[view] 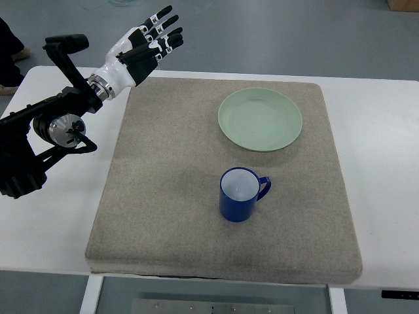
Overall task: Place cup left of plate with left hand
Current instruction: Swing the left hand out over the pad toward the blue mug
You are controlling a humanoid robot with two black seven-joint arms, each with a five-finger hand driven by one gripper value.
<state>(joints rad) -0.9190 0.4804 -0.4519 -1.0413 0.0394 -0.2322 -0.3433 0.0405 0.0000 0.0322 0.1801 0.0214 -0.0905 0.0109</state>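
A blue cup [241, 194] with a white inside stands upright on the grey mat [163, 196], its handle pointing right. It is just in front of the pale green plate [260, 119], which lies at the mat's back right. My left hand [150, 40] is raised over the mat's back left corner, far from the cup. Its fingers are spread and hold nothing. The left arm comes in from the picture's left edge. No right arm shows.
The mat covers most of a white table [380, 163]. Bare mat lies to the left of the plate and the cup. A person's dark trouser leg and shoe [13, 49] show at the top left beyond the table.
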